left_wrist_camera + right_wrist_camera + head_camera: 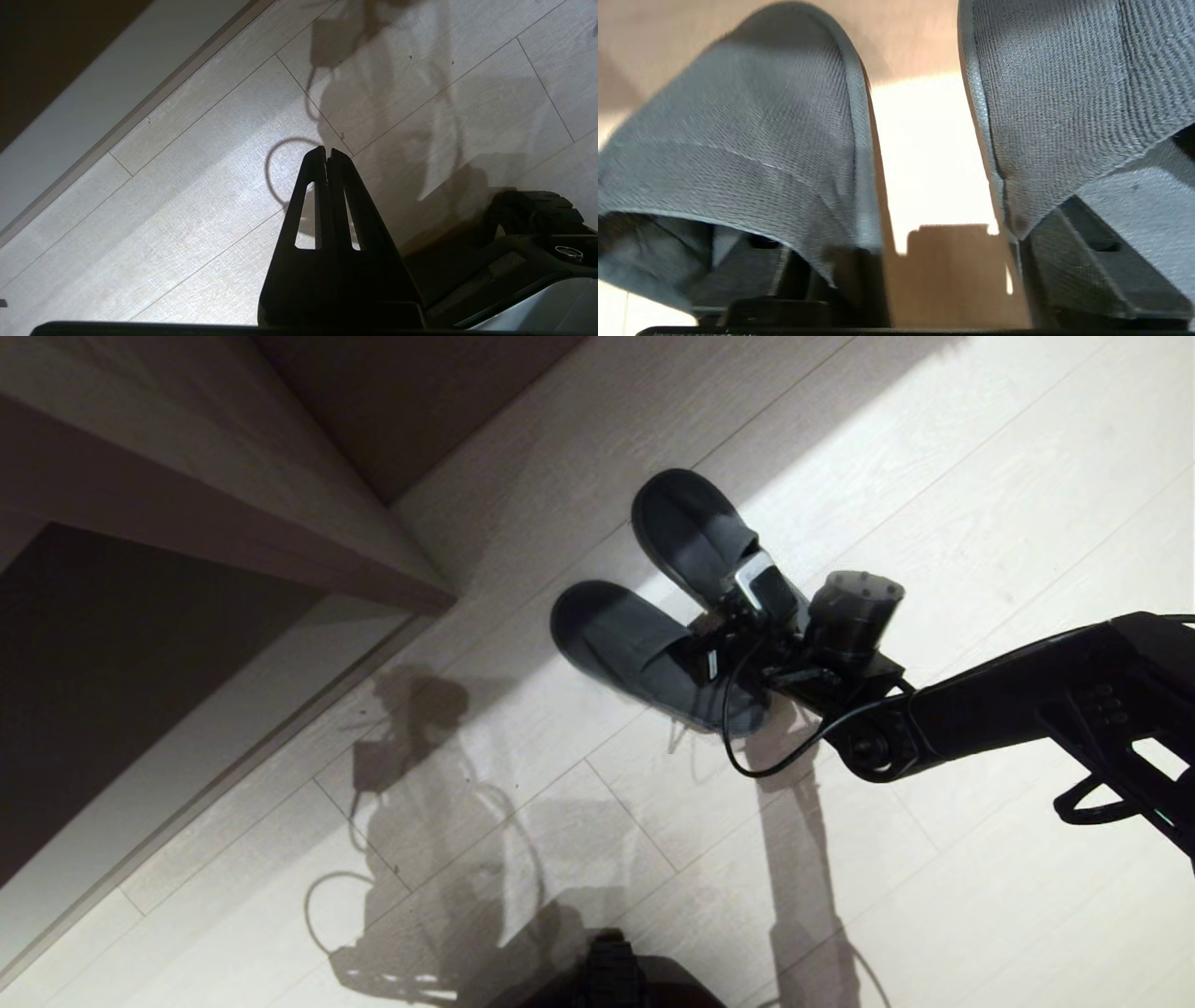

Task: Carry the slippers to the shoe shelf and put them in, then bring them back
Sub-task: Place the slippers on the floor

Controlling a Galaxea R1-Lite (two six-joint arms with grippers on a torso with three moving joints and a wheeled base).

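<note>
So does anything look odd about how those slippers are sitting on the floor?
A little. The dark grey-blue fabric slippers lie on the pale plank floor splayed in a V, toes apart and heels close together, not neatly parallel. The right gripper sits at their heels, one finger inside each slipper, jaws spread. Nothing looks damaged.

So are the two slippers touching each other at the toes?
Apart. In the head view the slippers splay into a V with bare floor between their toes; the right wrist view shows that bright gap too.

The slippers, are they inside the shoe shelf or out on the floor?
Out. Both slippers lie on the pale floor, beside the shoe shelf, toes fanned apart.
</note>
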